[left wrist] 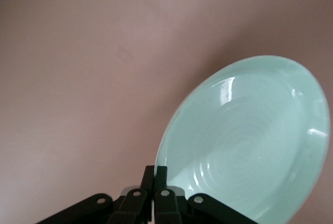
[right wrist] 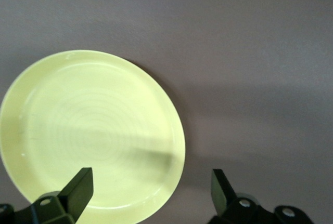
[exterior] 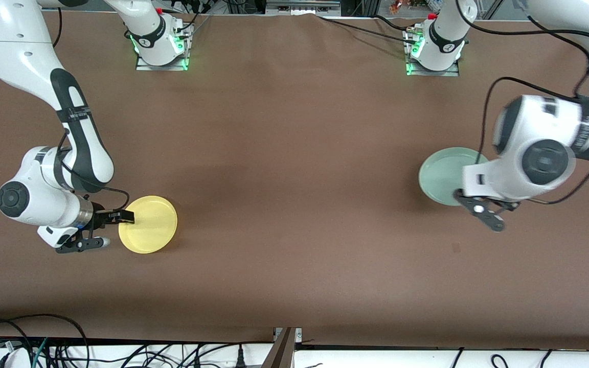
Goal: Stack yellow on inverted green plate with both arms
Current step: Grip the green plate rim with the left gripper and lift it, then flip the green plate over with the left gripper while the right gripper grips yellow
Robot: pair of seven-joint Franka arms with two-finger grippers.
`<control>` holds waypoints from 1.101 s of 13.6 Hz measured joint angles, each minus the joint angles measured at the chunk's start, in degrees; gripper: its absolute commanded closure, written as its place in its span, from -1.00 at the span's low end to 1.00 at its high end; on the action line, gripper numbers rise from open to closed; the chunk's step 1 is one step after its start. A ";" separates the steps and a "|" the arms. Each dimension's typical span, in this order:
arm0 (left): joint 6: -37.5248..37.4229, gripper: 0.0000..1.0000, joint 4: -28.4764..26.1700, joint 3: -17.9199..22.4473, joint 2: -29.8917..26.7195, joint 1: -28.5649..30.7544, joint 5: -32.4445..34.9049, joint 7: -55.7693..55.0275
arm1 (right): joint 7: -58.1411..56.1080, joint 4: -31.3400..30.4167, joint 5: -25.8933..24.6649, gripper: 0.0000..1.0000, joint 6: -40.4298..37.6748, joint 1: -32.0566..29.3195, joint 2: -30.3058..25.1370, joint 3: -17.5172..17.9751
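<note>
A broad matte brown table [exterior: 284, 153] fills the scene, smooth and evenly coloured. Two white jointed arms with black bands reach down over it.

At the left arm's end lies the green plate [exterior: 443, 176], round, pale mint and glossy. It is well apart from the yellow plate [exterior: 149, 225], which sits at the right arm's end and a little nearer the front camera.

The left wrist view brings out what the front camera cannot: the green plate [left wrist: 247, 141] looks tilted, bright highlights on its low rim and faint concentric rings across its face. There the left gripper [left wrist: 155, 182] has its slim black fingers pressed together, clenched on the plate's edge. From the front, the left gripper [exterior: 471, 199] is mostly hidden under the white wrist housing.

The yellow plate [right wrist: 91, 135] is round, bright and plastic-looking, ringed with fine circles too. The right gripper [right wrist: 151, 187] is spread wide, released, one finger over the plate and the other over bare table. From the front, the right gripper [exterior: 115, 227] sits at the plate's rim.
</note>
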 measured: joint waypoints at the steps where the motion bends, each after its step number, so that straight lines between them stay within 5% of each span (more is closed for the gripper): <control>1: -0.37 1.00 1.08 -0.01 0.39 -3.32 2.31 -3.79 | -0.03 0.01 -0.09 -1.00 0.01 -0.03 0.26 -0.26; 7: -7.74 1.00 8.05 0.10 5.60 -20.39 21.58 -24.72 | -0.11 0.01 -0.14 -0.96 1.61 -0.12 1.43 -0.46; 12: -8.24 1.00 10.52 0.24 11.63 -30.50 31.24 -43.01 | -0.11 -0.02 -0.14 0.09 6.29 -0.12 4.28 -0.43; 15: -8.47 1.00 11.02 0.49 17.08 -35.34 36.05 -57.67 | -0.10 0.20 -0.14 0.31 6.90 -0.12 4.72 -0.43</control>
